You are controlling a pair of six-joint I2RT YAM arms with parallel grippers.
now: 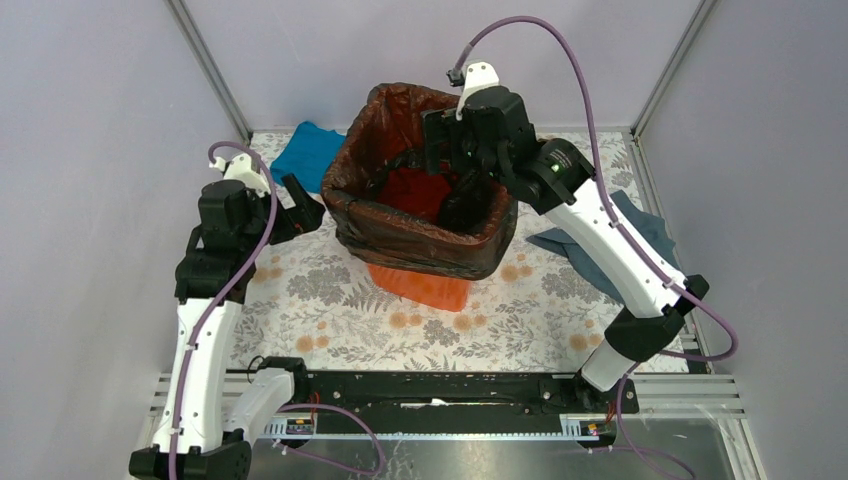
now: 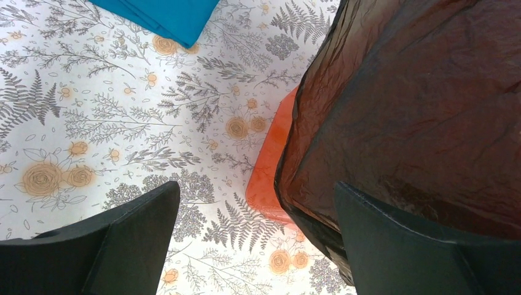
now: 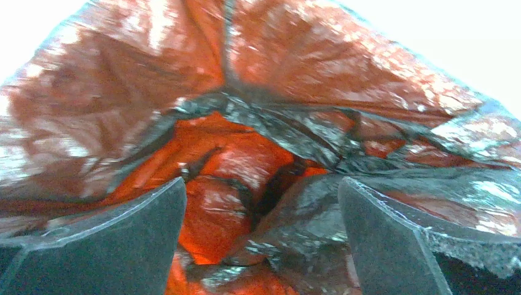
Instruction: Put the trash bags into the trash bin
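The orange trash bin stands mid-table with the black trash bag lining it and folded down over its rim; only the bin's base shows. My right gripper is open over the bin's right side, pointing mostly sideways, tilted slightly down. In the right wrist view its jaws stand wide over crumpled bag film and the orange inside of the bin. My left gripper is open and empty, just left of the bin. In the left wrist view the bag-covered wall and the bin's base lie beside its right finger.
A teal cloth lies at the back left, also in the left wrist view. A grey-blue cloth lies right of the bin under my right arm. The flowered tablecloth covers the table; metal posts stand at the back corners.
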